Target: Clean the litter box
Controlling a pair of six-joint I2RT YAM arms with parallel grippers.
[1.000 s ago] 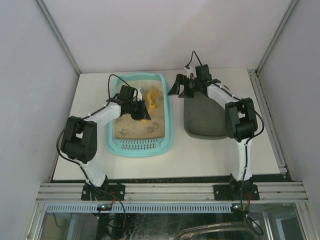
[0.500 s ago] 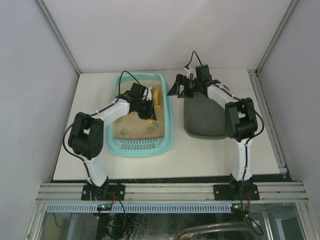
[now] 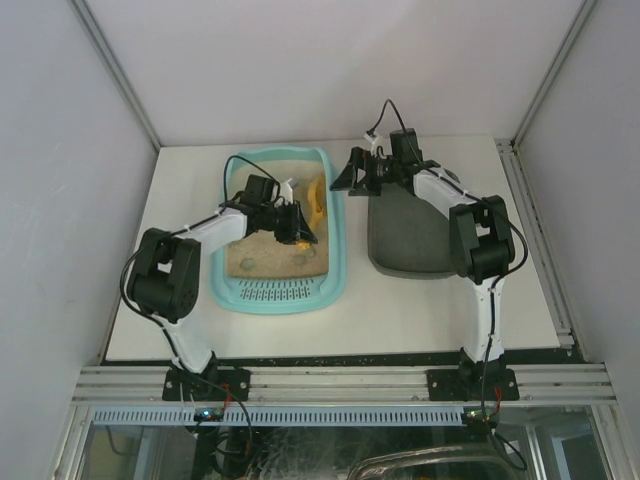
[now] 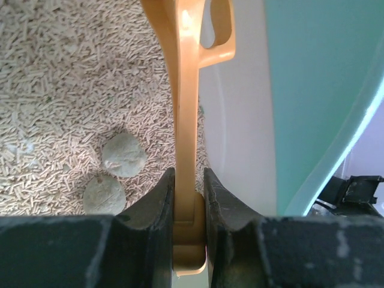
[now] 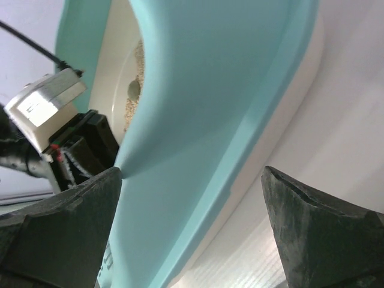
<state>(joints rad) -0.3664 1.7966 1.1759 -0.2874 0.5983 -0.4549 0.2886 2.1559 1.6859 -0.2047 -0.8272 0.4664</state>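
Top external view: the turquoise litter box (image 3: 338, 262) sits on a white table (image 3: 400, 310), with a dark grey tray (image 3: 410, 245) just right of it. Over the box's right half, the left gripper (image 3: 290, 225) pinches the handle of a yellow scoop (image 4: 186, 90), held on edge close along the right inner wall. Two grey clumps (image 4: 123, 154) lie in the pellets just in front of the scoop's handle end. Outside the box's far right corner hangs the right gripper (image 3: 355, 175), jaws spread wide and holding nothing.
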